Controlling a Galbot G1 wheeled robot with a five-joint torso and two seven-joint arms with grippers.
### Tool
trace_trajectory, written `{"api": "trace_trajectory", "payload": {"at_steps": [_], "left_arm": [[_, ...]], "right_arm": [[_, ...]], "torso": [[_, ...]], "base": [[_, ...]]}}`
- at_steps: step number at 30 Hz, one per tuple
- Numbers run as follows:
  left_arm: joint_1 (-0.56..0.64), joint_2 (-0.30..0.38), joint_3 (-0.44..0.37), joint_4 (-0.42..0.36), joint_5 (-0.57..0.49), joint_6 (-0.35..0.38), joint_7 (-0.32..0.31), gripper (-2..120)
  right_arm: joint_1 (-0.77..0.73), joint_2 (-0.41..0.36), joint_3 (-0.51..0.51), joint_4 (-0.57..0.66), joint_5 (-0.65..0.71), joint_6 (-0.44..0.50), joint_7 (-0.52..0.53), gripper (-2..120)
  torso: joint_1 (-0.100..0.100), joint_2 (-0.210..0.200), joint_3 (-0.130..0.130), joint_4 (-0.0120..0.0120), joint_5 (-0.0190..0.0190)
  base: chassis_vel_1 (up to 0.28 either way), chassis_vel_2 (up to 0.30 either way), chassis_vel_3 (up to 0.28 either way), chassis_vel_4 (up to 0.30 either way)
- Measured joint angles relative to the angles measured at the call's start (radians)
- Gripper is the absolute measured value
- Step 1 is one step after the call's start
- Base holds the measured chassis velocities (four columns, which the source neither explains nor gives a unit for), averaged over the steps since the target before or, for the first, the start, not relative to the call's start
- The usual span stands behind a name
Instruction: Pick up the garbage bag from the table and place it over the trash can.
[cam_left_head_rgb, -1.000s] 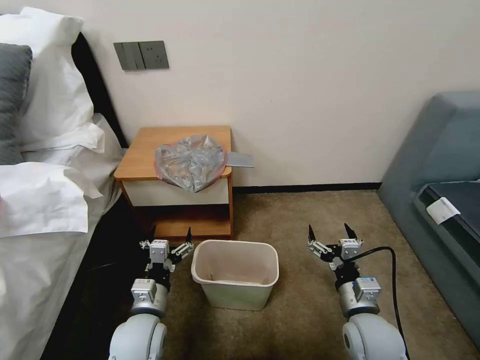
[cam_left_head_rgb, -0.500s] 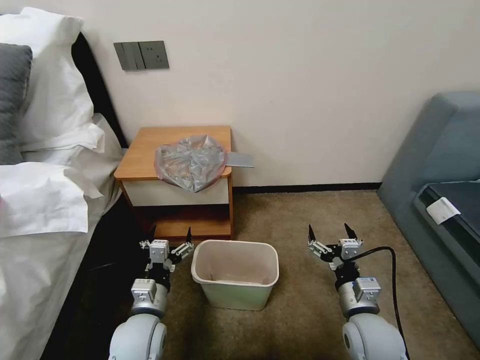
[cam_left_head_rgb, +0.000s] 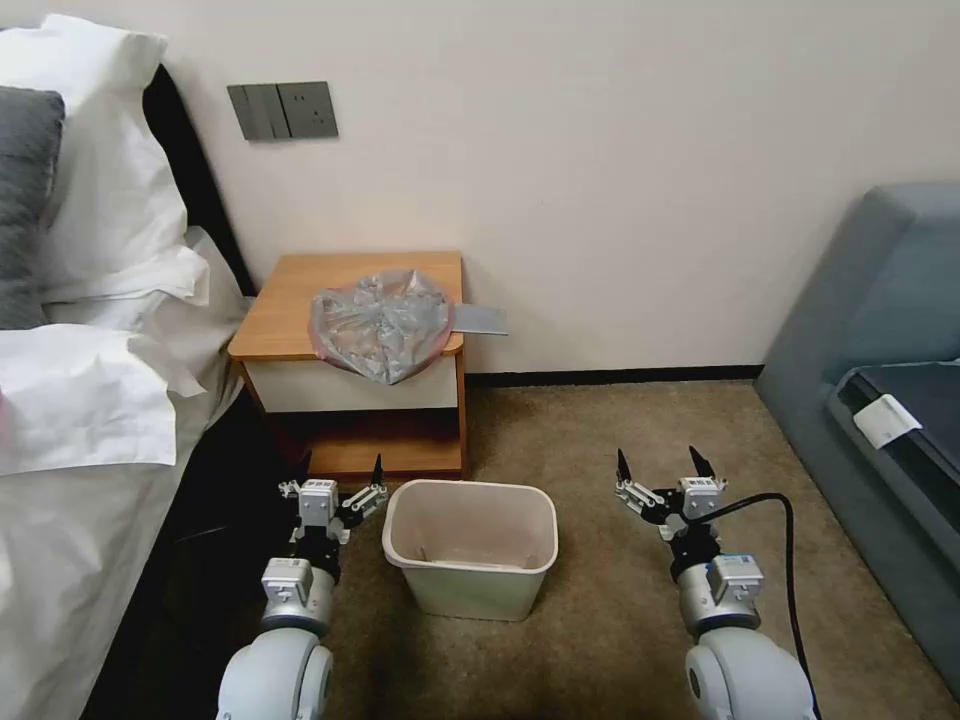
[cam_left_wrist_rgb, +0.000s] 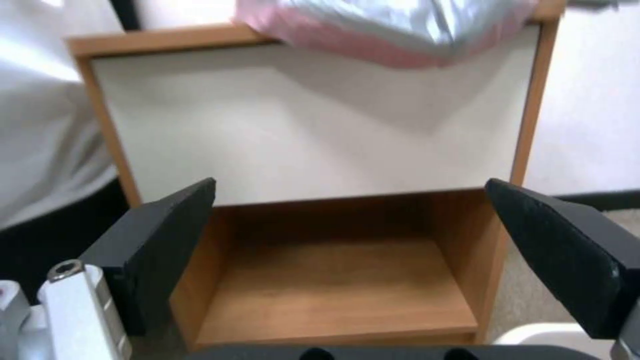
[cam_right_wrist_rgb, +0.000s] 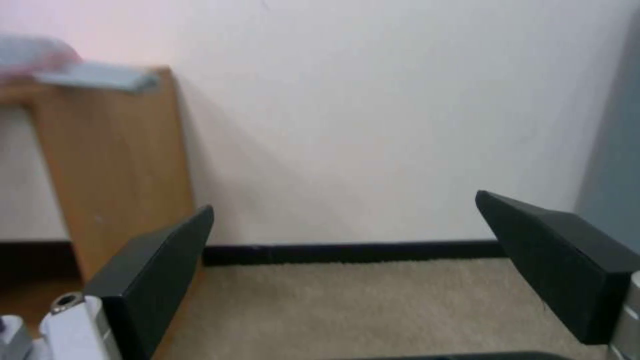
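Observation:
The crinkled grey garbage bag (cam_left_head_rgb: 380, 322) lies on the wooden table (cam_left_head_rgb: 290, 305) by the wall, drooping over its front edge; its pinkish rim hangs over the white drawer front (cam_left_wrist_rgb: 400, 30). The cream trash can (cam_left_head_rgb: 470, 545) stands empty on the carpet in front of the table. My left gripper (cam_left_head_rgb: 341, 467) is open, low beside the can's left side, facing the table's lower shelf (cam_left_wrist_rgb: 333, 285). My right gripper (cam_left_head_rgb: 658, 462) is open over the carpet to the right of the can, facing the wall.
A bed with white sheets (cam_left_head_rgb: 80, 400) runs along the left. A grey sofa (cam_left_head_rgb: 880, 380) stands at the right. A flat grey object (cam_left_head_rgb: 480, 320) juts off the table's right edge. A black cable (cam_left_head_rgb: 785, 560) loops by my right arm. Carpet (cam_left_head_rgb: 620, 420) lies open between table and sofa.

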Motion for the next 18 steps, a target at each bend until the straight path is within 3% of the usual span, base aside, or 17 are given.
{"api": "trace_trajectory", "payload": {"at_steps": [12,18], "left_arm": [[0.145,-0.008,-0.057,-0.249,-0.082,0.091,-0.026,100],[0.203,-0.011,-0.080,-0.349,-0.116,0.128,-0.037,100]], "right_arm": [[-0.155,0.062,-0.037,0.324,-0.022,-0.086,-0.027,100],[-0.212,0.084,-0.051,0.387,-0.030,-0.119,-0.037,100]], "torso": [[0.000,0.000,0.000,0.0001,0.0000],[0.000,0.000,0.000,0.0000,0.0001]], "base": [[0.000,0.000,0.000,0.000],[0.000,0.000,0.000,0.000]]}}
